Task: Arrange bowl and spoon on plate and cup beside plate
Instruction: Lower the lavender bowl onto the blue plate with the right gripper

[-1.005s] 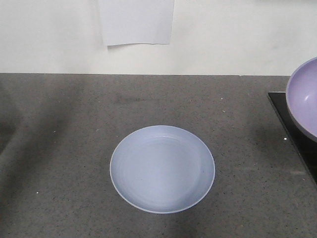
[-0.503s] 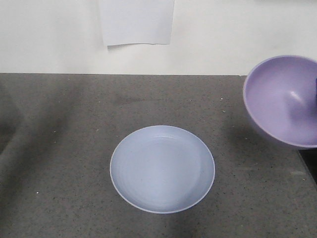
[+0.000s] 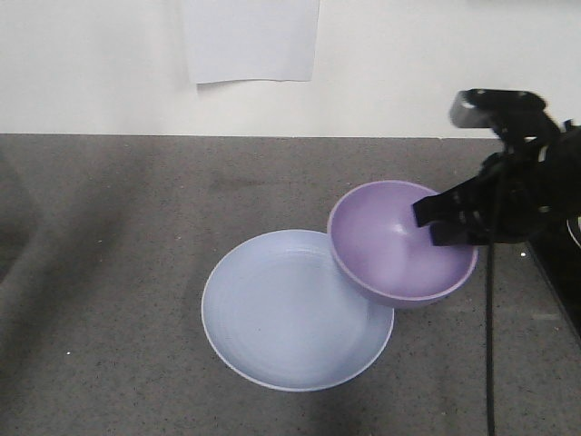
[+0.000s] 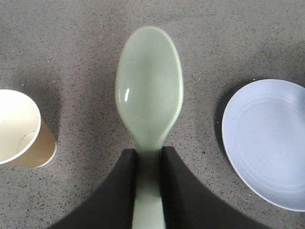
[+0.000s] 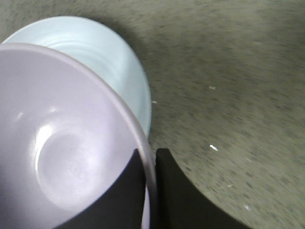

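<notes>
The lavender bowl (image 3: 395,243) hangs tilted in the air over the right edge of the pale blue plate (image 3: 281,318). My right gripper (image 3: 434,221) is shut on the bowl's rim (image 5: 143,157), one finger inside and one outside. In the right wrist view the plate (image 5: 109,57) lies behind the bowl (image 5: 62,143). My left gripper (image 4: 148,157) is shut on the handle of the mint-green spoon (image 4: 149,90), held above the counter. The brown paper cup (image 4: 19,131) stands upright to its left and the plate (image 4: 269,138) lies to its right.
A dark grey speckled countertop (image 3: 118,236) carries everything. A white wall with a sheet of paper (image 3: 251,38) stands behind it. A black edge (image 3: 558,282) runs along the counter's far right.
The right gripper has carried the bowl in from the right edge of the front view, leftward and down, until it overlaps the plate's right rim. The plate has not moved.
</notes>
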You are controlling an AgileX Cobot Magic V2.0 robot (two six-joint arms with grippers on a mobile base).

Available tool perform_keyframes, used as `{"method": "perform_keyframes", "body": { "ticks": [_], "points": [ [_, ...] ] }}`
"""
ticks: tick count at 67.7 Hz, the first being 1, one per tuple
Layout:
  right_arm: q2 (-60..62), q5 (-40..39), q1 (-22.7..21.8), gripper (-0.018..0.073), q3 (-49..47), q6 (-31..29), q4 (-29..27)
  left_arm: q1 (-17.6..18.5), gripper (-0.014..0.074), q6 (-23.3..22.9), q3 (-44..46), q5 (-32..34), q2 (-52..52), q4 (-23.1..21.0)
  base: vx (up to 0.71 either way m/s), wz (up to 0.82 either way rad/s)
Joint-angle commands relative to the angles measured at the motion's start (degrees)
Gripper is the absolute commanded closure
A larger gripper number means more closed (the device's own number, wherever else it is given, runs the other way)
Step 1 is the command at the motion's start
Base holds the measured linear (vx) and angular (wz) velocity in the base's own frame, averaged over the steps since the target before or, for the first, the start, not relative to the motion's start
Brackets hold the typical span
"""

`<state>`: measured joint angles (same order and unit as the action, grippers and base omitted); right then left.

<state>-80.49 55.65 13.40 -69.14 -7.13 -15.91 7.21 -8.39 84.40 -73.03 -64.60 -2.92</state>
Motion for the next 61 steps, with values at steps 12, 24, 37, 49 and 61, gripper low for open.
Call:
{"method": "perform_keyframes", "body": {
  "ticks": [12, 24, 37, 49, 61],
  "points": [
    [-8.0, -9.7, 8.5, 0.0564, -1.6, 3.6, 2.1, 0.3, 0.0603, 0.0, 1.2, 1.4, 0.9, -0.5, 0.0, 0.0],
    [-13.0, -12.7, 10.5, 0.0564, -1.6, 3.7, 1.7, 0.3, 0.0603, 0.0, 1.2, 1.4, 0.9, -0.5, 0.0, 0.0],
    [-15.6, -14.4, 10.4, 0.0564, -1.6, 3.7, 1.5, 0.3, 0.0603, 0.0, 1.2, 1.4, 0.9, -0.5, 0.0, 0.0],
    [-16.2, -14.9, 10.4, 0.0561, -1.6, 3.7, 0.3, 0.3, 0.0603, 0.0, 1.2, 1.4, 0.9, -0.5, 0.0, 0.0],
    [-16.2, -15.2, 10.4, 0.0526, -1.6, 3.7, 0.2, 0.3, 0.0603, 0.0, 1.2, 1.4, 0.9, -0.5, 0.0, 0.0]
  ]
}}
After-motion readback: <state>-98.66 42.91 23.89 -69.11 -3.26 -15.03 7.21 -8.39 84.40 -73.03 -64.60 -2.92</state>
